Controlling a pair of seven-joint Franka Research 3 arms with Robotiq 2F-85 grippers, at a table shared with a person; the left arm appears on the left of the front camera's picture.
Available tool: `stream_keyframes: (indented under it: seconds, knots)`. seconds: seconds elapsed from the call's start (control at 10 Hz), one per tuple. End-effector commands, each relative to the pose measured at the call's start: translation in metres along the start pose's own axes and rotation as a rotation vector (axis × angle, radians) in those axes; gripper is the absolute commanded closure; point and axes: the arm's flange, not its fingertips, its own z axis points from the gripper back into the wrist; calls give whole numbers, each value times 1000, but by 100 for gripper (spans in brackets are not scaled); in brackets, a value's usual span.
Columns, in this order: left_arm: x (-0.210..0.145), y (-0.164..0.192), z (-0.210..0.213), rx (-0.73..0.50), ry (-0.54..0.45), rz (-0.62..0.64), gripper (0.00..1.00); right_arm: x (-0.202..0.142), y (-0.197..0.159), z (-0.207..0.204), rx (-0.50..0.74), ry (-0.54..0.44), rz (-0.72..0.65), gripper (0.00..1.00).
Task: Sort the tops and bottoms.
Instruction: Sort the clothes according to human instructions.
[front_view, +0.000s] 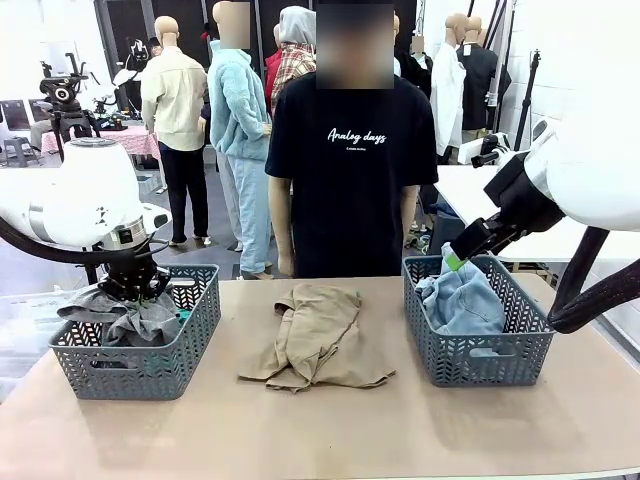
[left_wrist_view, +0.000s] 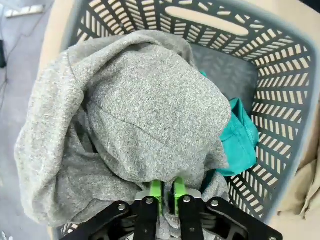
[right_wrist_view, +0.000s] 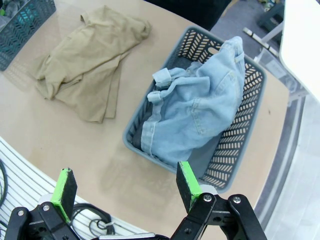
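Grey top (left_wrist_view: 150, 110) sits heaped in the L basket (left_wrist_view: 280, 75), piled over the teal top (left_wrist_view: 240, 140), w/ one side of the grey cloth spilling over the basket's outer rim, the side away from the tabletop's (front_view: 330, 440) middle. Step in hand looks like dropping this top in w/ the other tops. To do it well: spread the pads fully before any lift, then rise straight up so no fold snags on a pad & drags the heap out. Also check the overhang; if it looks like sliding off, nudge it inward rather than leave it. L end effector (left_wrist_view: 167, 194) is right at the grey top, tips in its near folds, pads almost together w/ only a slim gap. Can't tell if a fold is pinched btwn them or not. Khaki top (front_view: 320, 335) lies crumpled mid tabletop, btwn the two baskets & well apart from both end effectors; prob next for the L basket. Denim bottoms (right_wrist_view: 200, 110) fill the R basket (right_wrist_view: 235, 155), humped up above its rim. R end effector (right_wrist_view: 124, 182) hangs above that basket, fingers spread wide, holding nothing, clear of the denim as far as the R wrist view shows. Person (front_view: 350, 170) stands at the far edge, behind the khaki top.
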Motion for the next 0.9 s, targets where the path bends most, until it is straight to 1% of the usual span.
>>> stream_keyframes:
  seconds: [0.0,0.2,0.3,0.6,0.7,0.8]
  knots:
    - [6,3,7,-19,12,-15,42,-2,0,-1,-3,11,11,0]
    - [4,3,15,-11,-2,1,3,-2,0,-1,-3,11,11,0]
    - [2,3,20,-10,-7,6,0,-2,0,-1,-3,11,11,0]
    - [-4,-3,35,-35,-11,9,0,-2,0,-1,-3,11,11,0]
    - [-4,-3,40,-23,-11,7,0,-2,0,-1,-3,11,11,0]
    - [0,-2,27,-7,-26,-1,0,-2,0,-1,-3,11,11,0]
